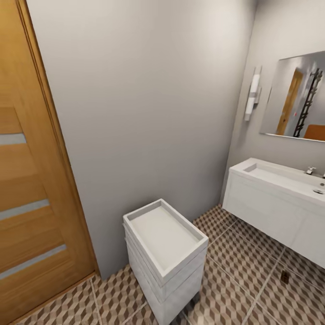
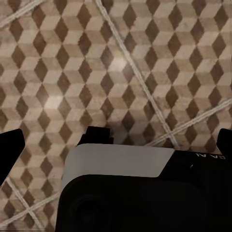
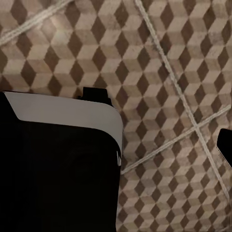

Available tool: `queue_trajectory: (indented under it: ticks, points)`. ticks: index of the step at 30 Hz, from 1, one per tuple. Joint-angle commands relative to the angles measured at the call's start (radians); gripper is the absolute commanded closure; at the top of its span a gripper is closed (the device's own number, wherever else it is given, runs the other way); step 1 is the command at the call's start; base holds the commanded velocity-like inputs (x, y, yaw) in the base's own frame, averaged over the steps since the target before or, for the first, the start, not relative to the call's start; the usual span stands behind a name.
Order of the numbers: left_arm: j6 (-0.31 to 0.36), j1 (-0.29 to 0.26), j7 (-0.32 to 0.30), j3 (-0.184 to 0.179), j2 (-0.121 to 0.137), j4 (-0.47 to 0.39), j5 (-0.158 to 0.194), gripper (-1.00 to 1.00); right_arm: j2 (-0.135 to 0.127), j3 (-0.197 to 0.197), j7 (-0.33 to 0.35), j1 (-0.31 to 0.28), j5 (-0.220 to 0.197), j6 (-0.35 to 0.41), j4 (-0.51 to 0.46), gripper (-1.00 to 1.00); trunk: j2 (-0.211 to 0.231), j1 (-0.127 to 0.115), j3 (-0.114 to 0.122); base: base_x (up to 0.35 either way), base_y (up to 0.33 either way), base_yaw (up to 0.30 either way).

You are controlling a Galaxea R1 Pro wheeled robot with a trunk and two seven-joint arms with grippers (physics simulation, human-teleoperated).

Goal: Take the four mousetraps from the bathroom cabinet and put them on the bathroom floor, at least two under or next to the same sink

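A single small dark brown rectangular mousetrap (image 1: 284,276) lies flat on the bathroom floor of brown, beige and white cube-patterned square tiles (image 1: 234,253), at the lower right of the head view, just in front of the long white wall-hung sink unit (image 1: 271,203) and close to its lower edge; it is far smaller than one tile and too small for any detail to be read. That view also takes in a plain grey wall, an orange-brown wooden door with pale horizontal strips (image 1: 31,189) down the left edge, a white boxy stand with a shallow tray top (image 1: 164,253) at lower centre, and a frameless rectangular mirror (image 1: 295,97) with a white tube lamp (image 1: 253,95) beside it at upper right. The wrist views look straight down on the same tiling with pale grout lines crossing it, and dark robot body with a white panel covers their lower parts. The left gripper (image 2: 116,145) shows black fingertips (image 2: 9,150) at opposite frame edges, spread wide with nothing between. Of the right gripper, one black tip (image 3: 226,145) is cut by the frame edge, so I cannot tell its spacing.
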Motion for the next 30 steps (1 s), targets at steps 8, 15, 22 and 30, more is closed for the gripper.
queue_trajectory:
  ticks: [8, 15, 22, 30]
  points:
    - [-0.003, -0.001, 0.004, -0.009, 0.0, 0.001, 0.007, -1.0, 0.002, 0.001, -0.004, -0.001, 0.01, -0.001, 0.003, -1.0, -0.001, 0.0, -0.001, 0.0, 0.0, 0.3]
    - [-0.003, -0.001, 0.004, -0.009, 0.0, 0.001, 0.007, -1.0, 0.001, 0.001, -0.005, -0.001, 0.009, -0.001, 0.003, -1.0, -0.001, 0.0, -0.001, 0.0, 0.0, 0.3]
    - [-0.003, -0.001, 0.004, -0.008, 0.0, 0.001, 0.007, -1.0, -0.001, 0.0, -0.006, -0.001, 0.009, -0.002, 0.003, -1.0, -0.001, 0.0, -0.001, 0.0, 0.0, 0.3]
    - [-0.003, -0.001, 0.004, -0.009, 0.0, 0.001, 0.007, -1.0, -0.003, 0.0, -0.007, -0.001, 0.009, -0.004, 0.003, -1.0, -0.001, 0.0, -0.001, 0.0, 0.0, 0.3]
